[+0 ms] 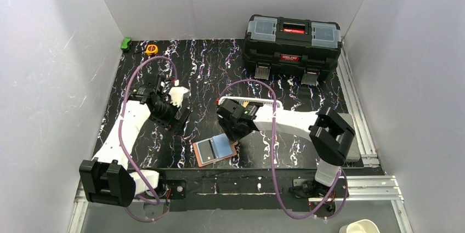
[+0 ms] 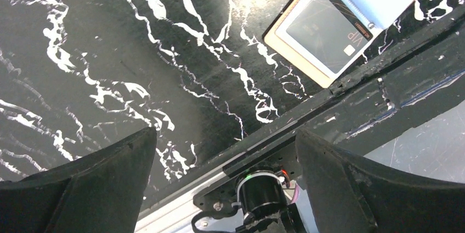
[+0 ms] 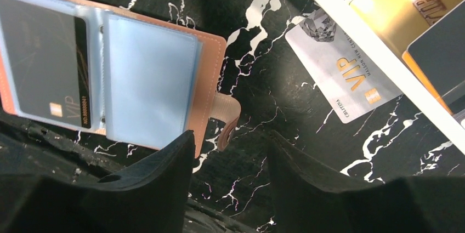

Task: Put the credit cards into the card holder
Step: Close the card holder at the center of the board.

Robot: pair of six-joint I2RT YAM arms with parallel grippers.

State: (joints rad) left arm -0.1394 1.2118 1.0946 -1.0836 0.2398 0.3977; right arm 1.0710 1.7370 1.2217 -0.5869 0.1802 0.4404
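Observation:
The salmon-pink card holder (image 1: 204,159) lies open near the table's front edge. A black card (image 3: 49,74) sits in its left sleeve and its light blue right sleeve is empty. Its snap tab (image 3: 227,118) sticks out. A pale VIP card (image 3: 342,74) lies on the table, partly under the white basket's rim. A gold-orange card (image 3: 406,3) and a dark card (image 3: 438,46) lie in the basket. My right gripper (image 1: 233,131) (image 3: 230,156) is open and empty just above the holder's tab side. My left gripper (image 1: 181,119) (image 2: 225,151) is open and empty, left of the holder (image 2: 307,63).
A white slotted basket (image 1: 257,101) stands behind my right wrist. A black toolbox (image 1: 292,38) stands at the back right. A green object (image 1: 126,43) and an orange tape measure (image 1: 152,49) lie at the back left. White walls enclose the table.

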